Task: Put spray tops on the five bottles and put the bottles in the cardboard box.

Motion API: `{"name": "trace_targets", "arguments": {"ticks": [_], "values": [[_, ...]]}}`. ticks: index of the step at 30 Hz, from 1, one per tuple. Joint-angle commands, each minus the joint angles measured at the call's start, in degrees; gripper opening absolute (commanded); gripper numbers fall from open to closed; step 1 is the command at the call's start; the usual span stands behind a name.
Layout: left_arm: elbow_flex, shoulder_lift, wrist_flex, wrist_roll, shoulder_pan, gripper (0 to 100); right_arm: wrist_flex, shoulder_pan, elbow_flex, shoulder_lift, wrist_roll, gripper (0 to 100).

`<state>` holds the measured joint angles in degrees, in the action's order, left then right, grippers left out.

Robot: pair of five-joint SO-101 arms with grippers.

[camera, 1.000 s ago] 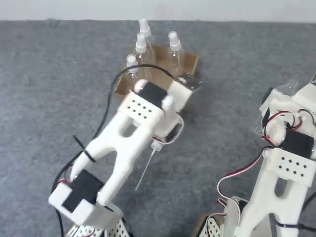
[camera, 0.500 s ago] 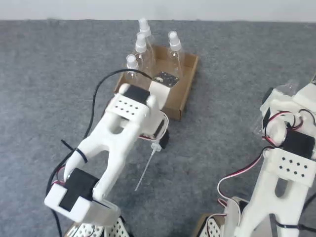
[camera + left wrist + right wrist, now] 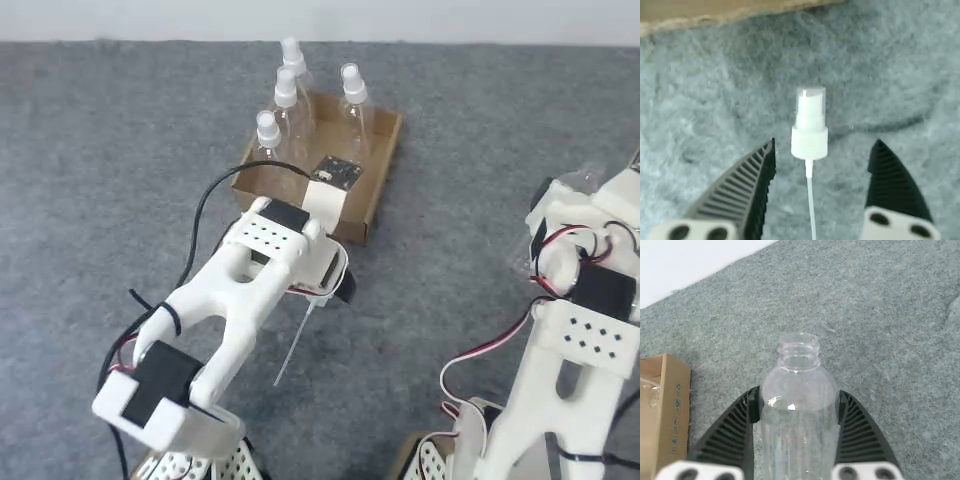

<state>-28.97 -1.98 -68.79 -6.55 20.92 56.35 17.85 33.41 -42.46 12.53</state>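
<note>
Overhead first: grey, felt-like table (image 3: 100, 200) running back to a pale strip of wall (image 3: 450, 20); cardboard box (image 3: 383, 170) near the far middle, holding four bottles (image 3: 351, 105) upright, each with a white top on; left arm (image 3: 240, 300) stretched toward the box's near wall; loose spray top (image 3: 293, 350) with its thin tube trailing, lying on the felt just short of the box; right arm (image 3: 585, 340) at the right edge, well apart from the box.

Next, from the left wrist: spray top (image 3: 810, 132) flat on the grey fibre between the left jaws, spread wide, neither ribbed finger touching it; strip of box edge (image 3: 715, 12) just beyond.

Lastly, from the right wrist: clear bottle (image 3: 799, 365), neck open, pinched at its shoulders by the right jaws; same grey felt all round; box corner (image 3: 662, 405) well apart; white wall (image 3: 690, 260) past the table's far edge.
</note>
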Motion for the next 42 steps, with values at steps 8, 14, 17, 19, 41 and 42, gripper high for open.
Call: {"name": "trace_targets", "arguments": {"ticks": [8, 14, 17, 19, 41, 42], "values": [[14.9, -15.6, -5.1, -0.6, 0.0, 19, -1.5, -1.0, -0.8, -2.1, 0.2, 4.2], [15.5, -16.2, -5.1, -0.6, -0.2, 14, -1.5, -1.0, -0.8, -2.1, 0.2, 4.2], [15.4, -14.0, -6.2, -0.5, -0.2, 11, -1.5, -1.0, -0.8, -2.1, 0.2, 4.2], [15.3, -11.7, -7.4, -0.5, -0.2, 10, -1.5, -1.1, -0.8, -2.5, 0.2, 4.2], [-3.6, 24.8, -3.3, 2.2, -4.9, 5, -0.9, -7.3, -0.8, -2.7, 0.1, 3.9], [-5.1, 26.7, -2.2, 2.0, -6.1, 5, -0.9, -8.0, -0.8, -2.7, 0.1, 3.9]]}}
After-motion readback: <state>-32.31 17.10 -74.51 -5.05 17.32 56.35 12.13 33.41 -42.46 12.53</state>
